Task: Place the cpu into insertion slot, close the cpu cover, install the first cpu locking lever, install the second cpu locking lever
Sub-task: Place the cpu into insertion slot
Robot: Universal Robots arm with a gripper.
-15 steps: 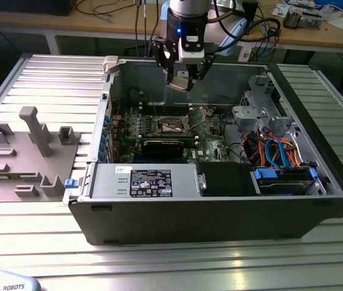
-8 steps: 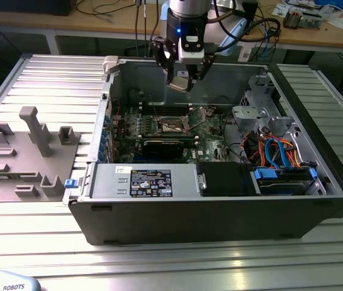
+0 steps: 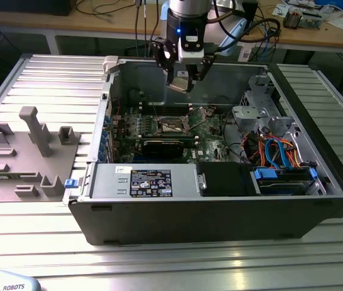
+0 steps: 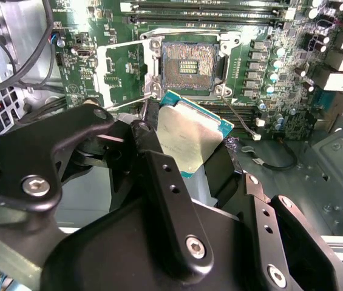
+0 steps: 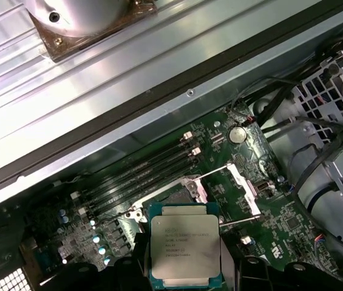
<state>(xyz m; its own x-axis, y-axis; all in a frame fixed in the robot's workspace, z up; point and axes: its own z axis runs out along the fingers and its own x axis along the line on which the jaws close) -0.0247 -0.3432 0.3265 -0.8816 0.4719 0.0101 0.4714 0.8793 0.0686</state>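
- Computer case (image 3: 220, 218) walls ring the board; the insertion slot (image 4: 189, 65) lies uncovered, with the cpu cover (image 4: 122, 68) swung aside.
- Gripper (image 3: 183, 83) is clamped on the cpu (image 5: 185, 247), held aloft near the slot, not touching it.

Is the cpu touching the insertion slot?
Apart. In the second wrist view the cpu sits in the gripper, and the insertion slot lies bare beyond it.

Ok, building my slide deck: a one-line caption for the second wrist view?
Tool holds the cpu above the motherboard, insertion slot bare, cpu cover flipped open.
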